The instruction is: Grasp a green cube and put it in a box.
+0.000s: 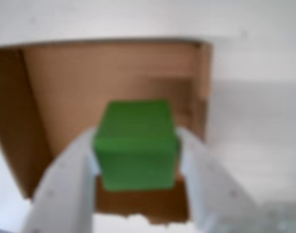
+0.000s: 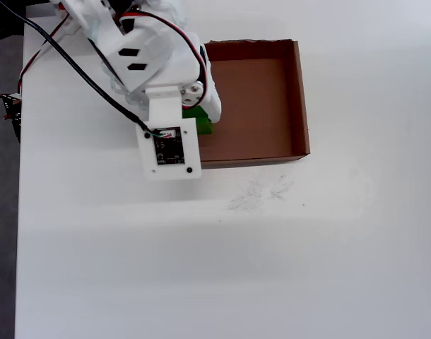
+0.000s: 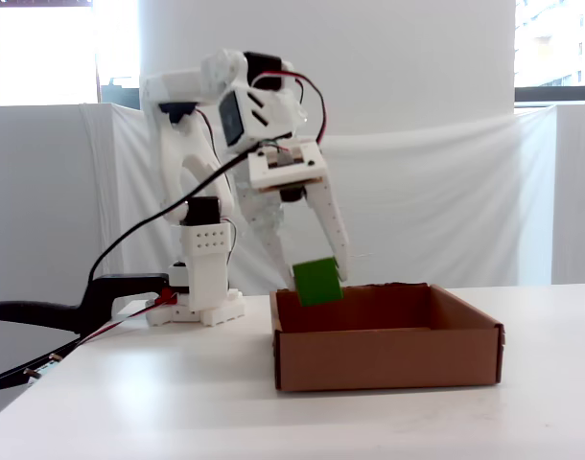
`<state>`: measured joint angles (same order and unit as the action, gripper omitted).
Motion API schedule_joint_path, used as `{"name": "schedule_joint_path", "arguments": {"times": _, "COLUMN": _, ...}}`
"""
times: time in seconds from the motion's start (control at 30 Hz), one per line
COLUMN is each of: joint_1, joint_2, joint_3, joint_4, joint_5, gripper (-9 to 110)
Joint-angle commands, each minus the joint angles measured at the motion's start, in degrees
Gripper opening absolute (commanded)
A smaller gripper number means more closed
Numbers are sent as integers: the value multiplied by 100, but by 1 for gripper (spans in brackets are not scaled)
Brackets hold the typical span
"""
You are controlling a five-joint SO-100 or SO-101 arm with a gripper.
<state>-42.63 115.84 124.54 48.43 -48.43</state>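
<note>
While the white arm (image 3: 216,144) stands at the left of the fixed view, bolted near the table's back edge, its gripper (image 3: 318,280) reaches down and rightward, fingers closed on the green cube (image 3: 317,281). Cube hangs tilted, clear of the floor of the box (image 3: 388,356), roughly level with the top of the near-left wall and just inside it.

Wrist view, blurred: two pale fingers (image 1: 70,179) press the cube (image 1: 136,144) from 9 and 3 o'clock, narrow gap, cube filling it. Brown cardboard floor (image 1: 90,82) lies behind and beneath; ragged torn edge at 6 o'clock.

Overhead view: arm's wrist plate (image 2: 169,145) covers most of the cube (image 2: 201,121); only a green sliver shows at the plate's 2 o'clock, over the left part of the tray (image 2: 300,92). Black and red cables (image 2: 67,60) run off toward 10 o'clock. Faint scuff marks (image 2: 261,192) on the white table (image 2: 201,268), just below the tray's lower wall. Right of the tray, bare tabletop.
</note>
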Motion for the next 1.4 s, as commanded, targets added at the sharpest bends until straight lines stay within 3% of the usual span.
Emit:
{"name": "schedule_joint_path", "arguments": {"times": 0.0, "joint_1": -220, "joint_2": 26, "joint_3": 141, "joint_4": -325, "joint_5": 18, "gripper": 14}}
{"name": "schedule_joint_path", "arguments": {"times": 0.77, "joint_1": -633, "joint_2": -721, "joint_3": 255, "joint_4": 448, "joint_5": 26, "gripper": 26}}
{"name": "schedule_joint_path", "arguments": {"times": 1.03, "joint_1": 501, "joint_2": 369, "joint_3": -220, "joint_4": 1406, "joint_5": -44, "gripper": 24}}
{"name": "schedule_joint_path", "arguments": {"times": 1.37, "joint_1": 2083, "joint_2": 2180, "joint_3": 633, "joint_4": 1775, "joint_5": -1828, "gripper": 23}}
